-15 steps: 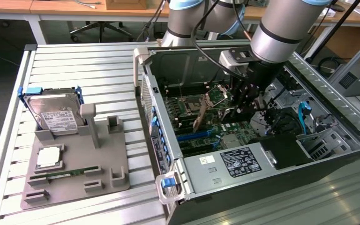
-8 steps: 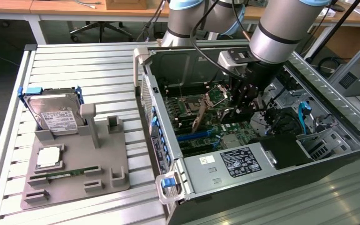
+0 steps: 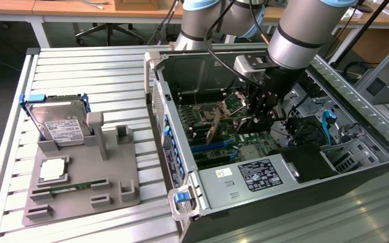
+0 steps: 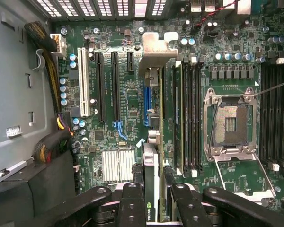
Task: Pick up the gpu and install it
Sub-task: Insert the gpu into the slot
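case: computer case (image 3: 174, 116) lies open on the exterior view's right | board: motherboard (image 4: 128, 118) faces up under the arm | gpu (image 4: 150, 161): inside the case, edge-on over the board, seating unclear | gripper (image 4: 156, 189): jaws clamped on the gpu's sides | axis: from jaws to silver bracket (image 4: 156, 47), along blue slot (image 4: 146, 106)

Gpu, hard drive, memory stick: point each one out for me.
gpu (image 4: 151, 182), wrist view, thin edge by the logo.
hard drive (image 3: 58, 123), exterior view, labelled silver face.
memory stick (image 3: 77, 187), exterior view, middle of green strip.
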Tool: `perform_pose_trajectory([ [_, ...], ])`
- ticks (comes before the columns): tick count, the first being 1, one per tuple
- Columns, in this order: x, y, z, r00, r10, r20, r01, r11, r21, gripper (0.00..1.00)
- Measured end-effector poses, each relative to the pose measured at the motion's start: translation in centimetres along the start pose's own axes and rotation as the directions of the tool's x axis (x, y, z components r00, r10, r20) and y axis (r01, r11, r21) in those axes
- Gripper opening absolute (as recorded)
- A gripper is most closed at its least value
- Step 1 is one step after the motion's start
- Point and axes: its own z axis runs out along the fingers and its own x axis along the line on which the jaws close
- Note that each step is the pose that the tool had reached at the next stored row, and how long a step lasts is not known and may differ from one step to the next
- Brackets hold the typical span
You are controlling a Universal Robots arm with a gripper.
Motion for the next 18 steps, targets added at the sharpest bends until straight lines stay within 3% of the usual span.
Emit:
perform_pose_trajectory([
  [18,0.02,0.63,0.04,1.0000,0.000,0.0000,0.000,1.0000,0.0000,0.27],
])
